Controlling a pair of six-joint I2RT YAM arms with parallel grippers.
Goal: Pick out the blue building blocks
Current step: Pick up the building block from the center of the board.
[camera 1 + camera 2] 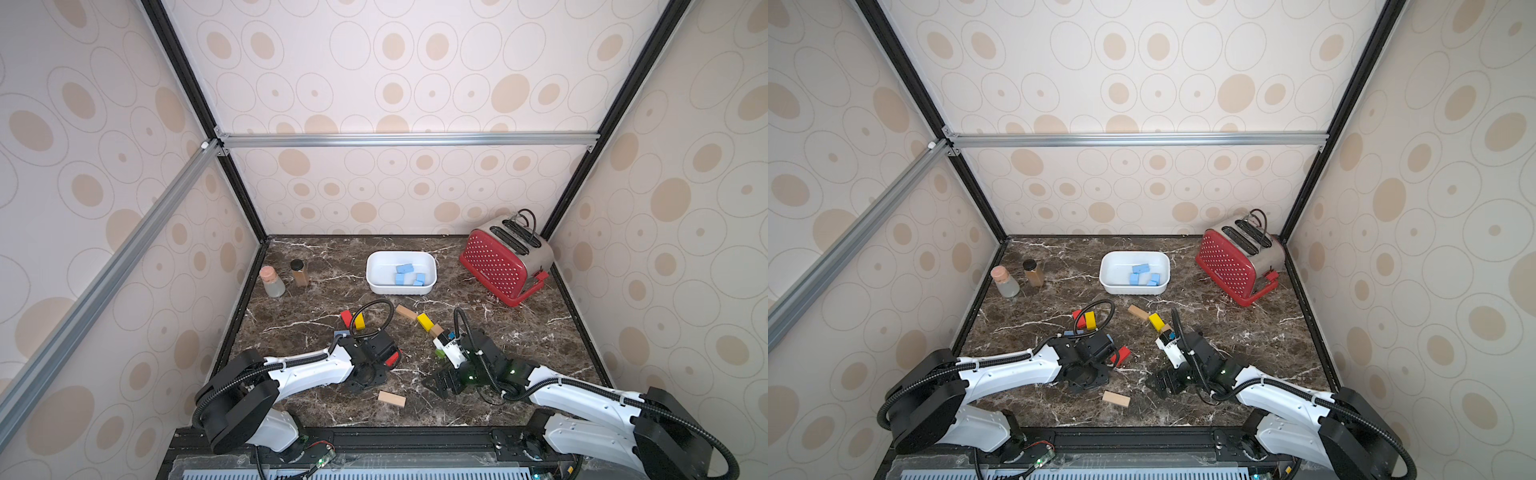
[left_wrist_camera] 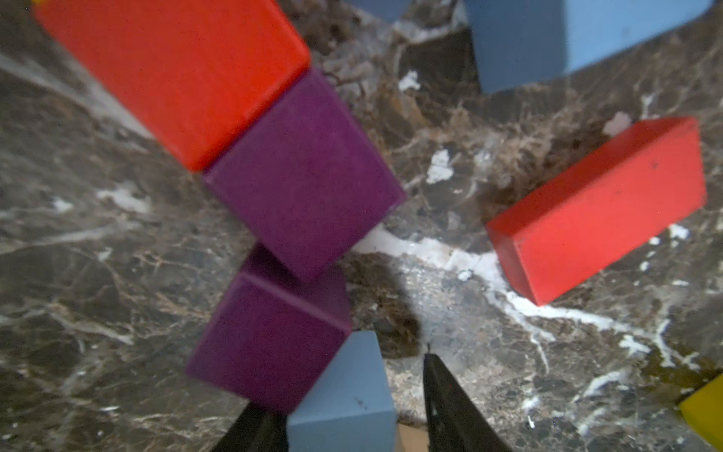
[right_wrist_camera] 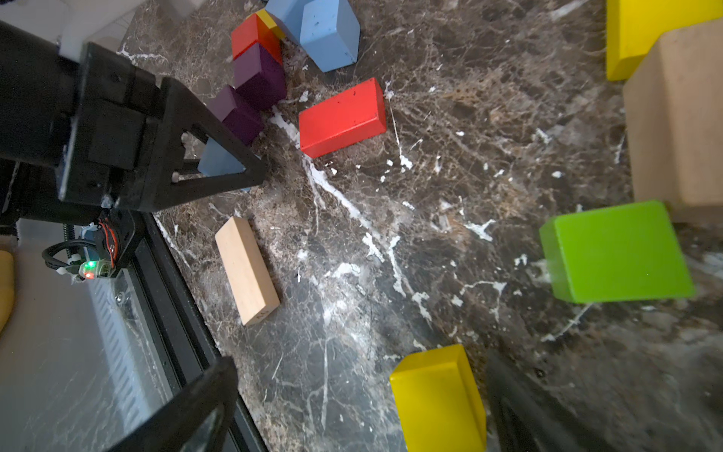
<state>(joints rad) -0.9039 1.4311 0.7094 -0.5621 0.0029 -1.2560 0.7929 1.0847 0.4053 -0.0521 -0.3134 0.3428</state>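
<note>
A light blue building block (image 2: 344, 391) sits on the marble between the fingers of my left gripper (image 2: 348, 395). One finger touches it and a gap shows at the other. The right wrist view shows the same block (image 3: 219, 162) inside the left gripper (image 3: 242, 172). Two more blue blocks (image 3: 328, 31) lie just beyond, one showing in a top view (image 1: 340, 333). Several blue blocks (image 1: 405, 270) lie in the white tray (image 1: 374, 266). My right gripper (image 3: 358, 411) is wide open, with a yellow block (image 3: 438, 399) lying between its fingers.
A purple cube presses against the blue block, with another purple cube and an orange-red block (image 2: 176, 66) in a row beyond it. A red bar (image 3: 340, 117), wooden bars (image 1: 391, 399), a green cube (image 3: 614, 250) and a yellow block (image 1: 424, 322) lie around. A red toaster (image 1: 505, 259) and two jars (image 1: 272, 282) stand at the back.
</note>
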